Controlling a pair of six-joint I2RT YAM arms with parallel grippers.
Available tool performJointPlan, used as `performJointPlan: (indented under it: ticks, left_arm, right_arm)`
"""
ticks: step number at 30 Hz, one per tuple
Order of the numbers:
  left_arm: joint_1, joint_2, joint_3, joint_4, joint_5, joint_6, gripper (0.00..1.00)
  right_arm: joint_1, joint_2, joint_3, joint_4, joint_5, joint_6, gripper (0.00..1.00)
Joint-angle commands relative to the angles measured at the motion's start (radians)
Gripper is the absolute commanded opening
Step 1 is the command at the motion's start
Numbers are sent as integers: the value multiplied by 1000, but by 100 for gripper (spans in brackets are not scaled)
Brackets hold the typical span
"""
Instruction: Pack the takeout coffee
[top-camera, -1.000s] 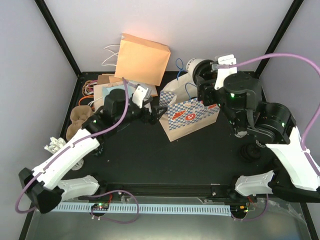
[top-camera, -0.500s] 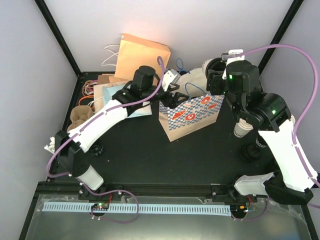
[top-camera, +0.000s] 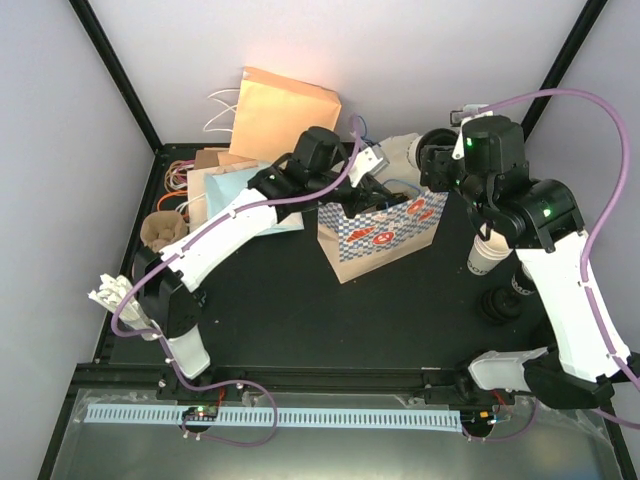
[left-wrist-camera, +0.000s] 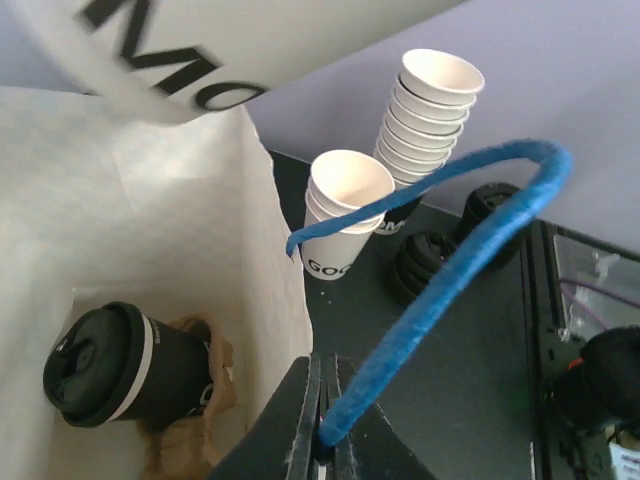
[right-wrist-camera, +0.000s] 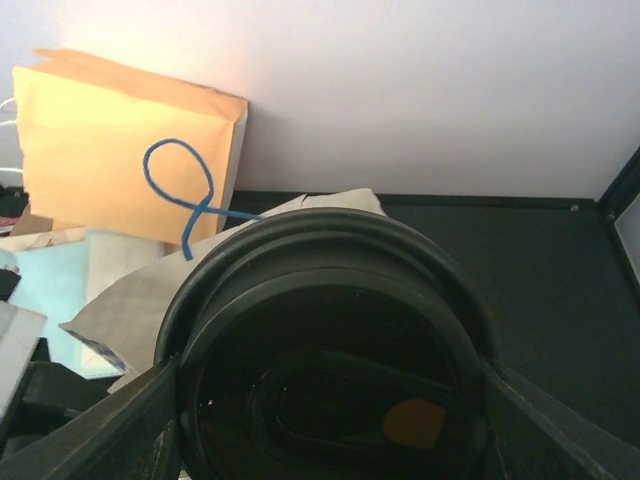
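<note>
The takeout coffee (top-camera: 402, 156), a white paper cup with a black lid (right-wrist-camera: 330, 340), lies on its side in my right gripper (top-camera: 418, 165), just behind the top of the blue-checked paper bag (top-camera: 385, 238). In the right wrist view the lid fills the lower middle of the frame, and my right gripper (right-wrist-camera: 330, 405) is shut on it with a finger at each side. My left gripper (left-wrist-camera: 325, 440) is shut on the bag's blue handle (left-wrist-camera: 470, 250) at the bag's rim. Inside the bag a dark lidded cup (left-wrist-camera: 100, 368) sits in a brown carrier.
Two stacks of white cups (left-wrist-camera: 432, 100) stand right of the bag, with stacked black lids (top-camera: 498, 305) beside them. A tan paper bag (top-camera: 285, 115) leans on the back wall. Flat bags (top-camera: 235, 185) and a cardboard carrier (top-camera: 160, 230) lie at the left.
My left arm has swung from the left side over to the bag's top and shut on the blue handle. The right gripper with the cup has shifted slightly right and nearer the bag.
</note>
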Motion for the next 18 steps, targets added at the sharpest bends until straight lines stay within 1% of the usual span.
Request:
performJointPlan:
  ticks: [1,4,9,14,18]
  left_arm:
    - [-40,-27,38,-42,47,67,2]
    - [-80,-54,35,-92,42,125,2]
    - [-130,-102,3,-155,-14,173,2]
    - [-168,-182,-73,-130,-30,174,2]
    - [-199,-229,-93,-160,-24,186,2]
  right_arm:
    - [-10,28,50,-52,-105,-4,72]
    - [-10,54,71,-93,-185,-35,72]
    - [-7,70,34,-152,-273,-64,72]
    - [-7,12,-104,-130,-277,-58,72]
    - [-6,-17,-161,-140,-319,-59,72]
